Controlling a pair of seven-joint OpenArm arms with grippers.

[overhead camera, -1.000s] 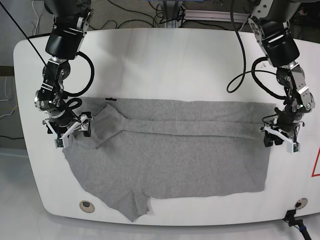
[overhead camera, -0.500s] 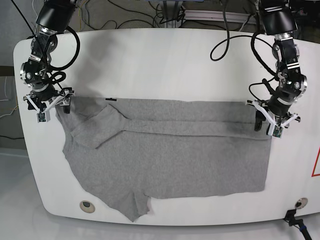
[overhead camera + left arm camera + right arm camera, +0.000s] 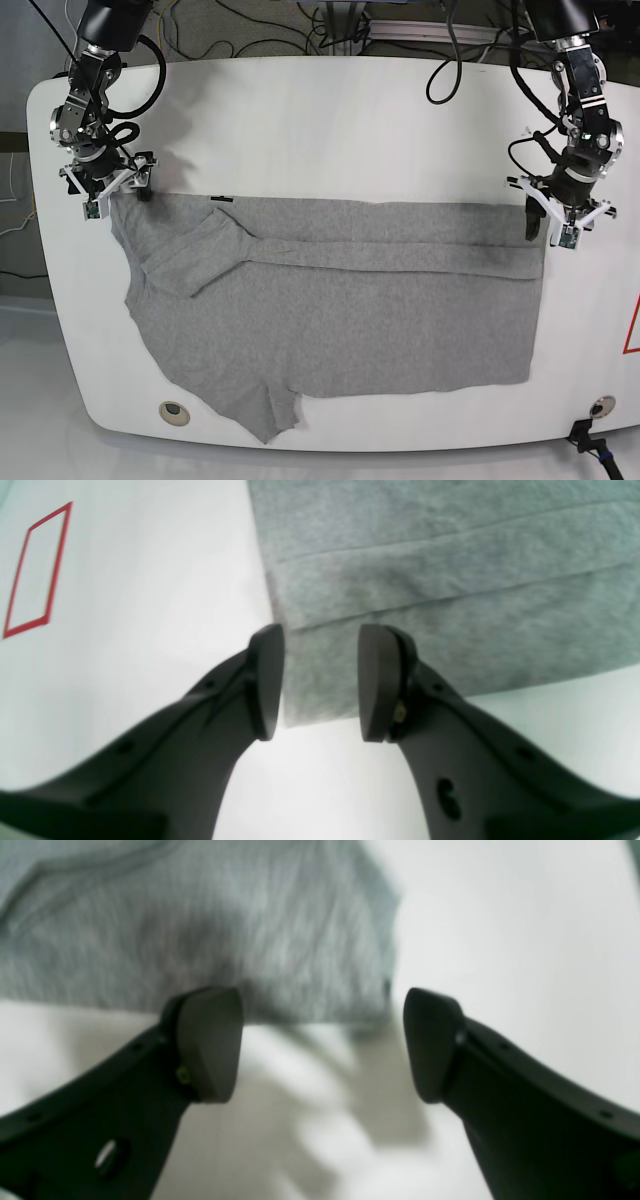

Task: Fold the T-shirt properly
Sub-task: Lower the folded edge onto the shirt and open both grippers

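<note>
A grey T-shirt (image 3: pixel 340 310) lies spread on the white table (image 3: pixel 330 120), its far edge folded over into a long band. In the base view my left gripper (image 3: pixel 553 230) is at the shirt's far right corner. The left wrist view shows that gripper (image 3: pixel 320 680) open, its fingers straddling the corner of the shirt (image 3: pixel 450 580), which lies flat. My right gripper (image 3: pixel 113 197) is at the far left corner. In the right wrist view it (image 3: pixel 320 1040) stands wide open, just short of the shirt's edge (image 3: pixel 200 915), holding nothing.
A red-outlined mark (image 3: pixel 35 570) is printed on the table beside the left gripper, also seen as a red mark (image 3: pixel 632 325) at the right edge. Round holes (image 3: pixel 173 410) (image 3: pixel 601 405) sit near the front corners. Cables hang behind the table.
Both grippers moved toward the table's far side, only the right one outward. The shirt lies much as it did before.
</note>
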